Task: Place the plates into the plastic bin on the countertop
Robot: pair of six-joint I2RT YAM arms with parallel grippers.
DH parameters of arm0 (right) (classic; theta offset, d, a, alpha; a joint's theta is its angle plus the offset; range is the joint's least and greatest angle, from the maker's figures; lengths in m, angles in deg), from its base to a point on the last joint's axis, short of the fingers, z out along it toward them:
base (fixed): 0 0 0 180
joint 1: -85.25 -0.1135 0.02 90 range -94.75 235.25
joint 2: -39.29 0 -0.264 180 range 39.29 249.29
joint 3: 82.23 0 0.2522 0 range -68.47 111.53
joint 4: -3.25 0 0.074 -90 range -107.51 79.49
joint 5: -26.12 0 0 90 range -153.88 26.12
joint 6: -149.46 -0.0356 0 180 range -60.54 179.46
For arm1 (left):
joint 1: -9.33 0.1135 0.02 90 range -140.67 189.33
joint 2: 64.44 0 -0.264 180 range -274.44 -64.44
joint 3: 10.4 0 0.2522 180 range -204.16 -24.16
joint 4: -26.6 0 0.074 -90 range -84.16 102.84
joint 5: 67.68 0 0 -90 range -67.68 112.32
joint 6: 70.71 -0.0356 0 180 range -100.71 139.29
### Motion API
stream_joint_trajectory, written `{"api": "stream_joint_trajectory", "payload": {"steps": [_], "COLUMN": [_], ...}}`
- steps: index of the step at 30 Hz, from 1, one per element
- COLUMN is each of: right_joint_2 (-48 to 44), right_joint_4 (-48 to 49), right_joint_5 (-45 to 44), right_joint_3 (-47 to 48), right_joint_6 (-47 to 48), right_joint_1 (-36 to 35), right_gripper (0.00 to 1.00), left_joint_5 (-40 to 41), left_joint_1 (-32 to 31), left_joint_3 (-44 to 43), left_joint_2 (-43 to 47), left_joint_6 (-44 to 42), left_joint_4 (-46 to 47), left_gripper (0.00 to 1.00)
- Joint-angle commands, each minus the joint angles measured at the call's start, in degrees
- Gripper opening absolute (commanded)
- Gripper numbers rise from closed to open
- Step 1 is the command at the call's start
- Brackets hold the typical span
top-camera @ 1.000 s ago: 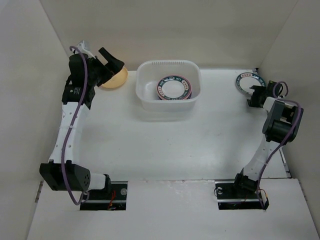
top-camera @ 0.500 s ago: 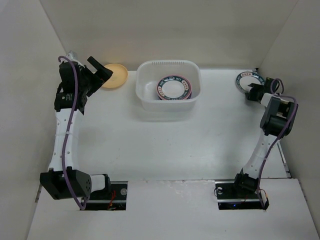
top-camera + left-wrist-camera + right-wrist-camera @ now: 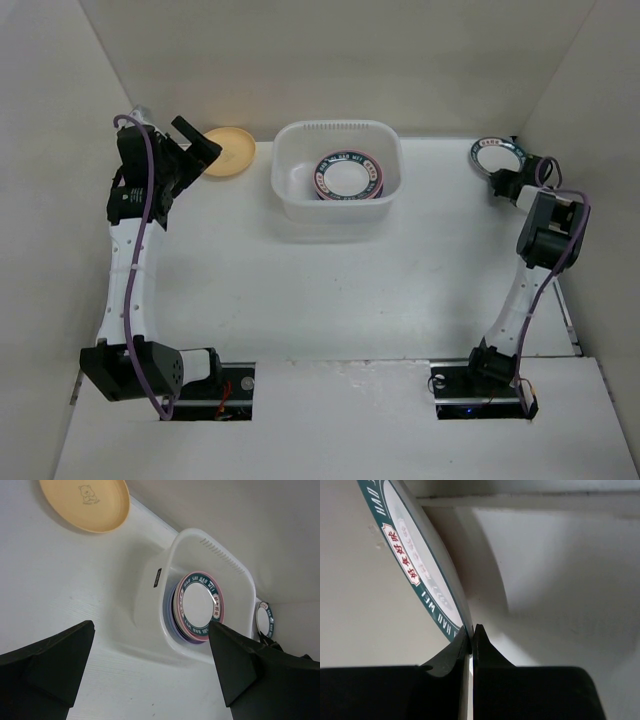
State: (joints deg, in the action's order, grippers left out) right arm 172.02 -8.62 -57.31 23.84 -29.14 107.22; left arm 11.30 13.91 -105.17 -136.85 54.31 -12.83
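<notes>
- right pincer [image 3: 471, 634] pinching the rim of a teal-rimmed plate [image 3: 497, 153], far right of the plastic bin [image 3: 288, 196]
- left pincer [image 3: 199, 139] spread wide, left of the bin, just beside the yellow bear plate [image 3: 231, 152] on the counter [image 3: 330, 290]
- plate stack [image 3: 348, 175] inside the bin, teal-rimmed one on top

back wall [image 3: 330, 60]: plain white | side walls [image 3: 50, 200]: white | near ledge [image 3: 340, 420]: white
</notes>
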Motion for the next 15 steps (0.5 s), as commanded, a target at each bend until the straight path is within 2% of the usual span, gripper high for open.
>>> {"api": "stream_joint_trajectory", "payload": {"steps": [1, 10, 15], "right_joint_2": [-4.8, -29.2, -41.7], "right_joint_4": [-1.4, 10.0, 9.0], "right_joint_5": [0.0, 0.6, 1.0], "right_joint_3": [-4.1, -24.0, -23.9], "right_joint_6": [-3.5, 0.1, 8.2], "right_joint_1": [-2.2, -11.0, -17.7], "right_gripper": [0.00, 0.00, 0.00], "left_joint_5": [1.1, 3.4, 4.0], "left_joint_1": [-0.3, 0.7, 1.4], "left_joint_3": [-0.6, 4.1, 8.7], "left_joint_2": [0.9, -1.9, -3.7], "left_joint_6": [0.9, 2.2, 4.2], "left_joint_4": [0.1, 4.0, 7.5], "left_gripper": [1.00, 1.00, 1.00]}}
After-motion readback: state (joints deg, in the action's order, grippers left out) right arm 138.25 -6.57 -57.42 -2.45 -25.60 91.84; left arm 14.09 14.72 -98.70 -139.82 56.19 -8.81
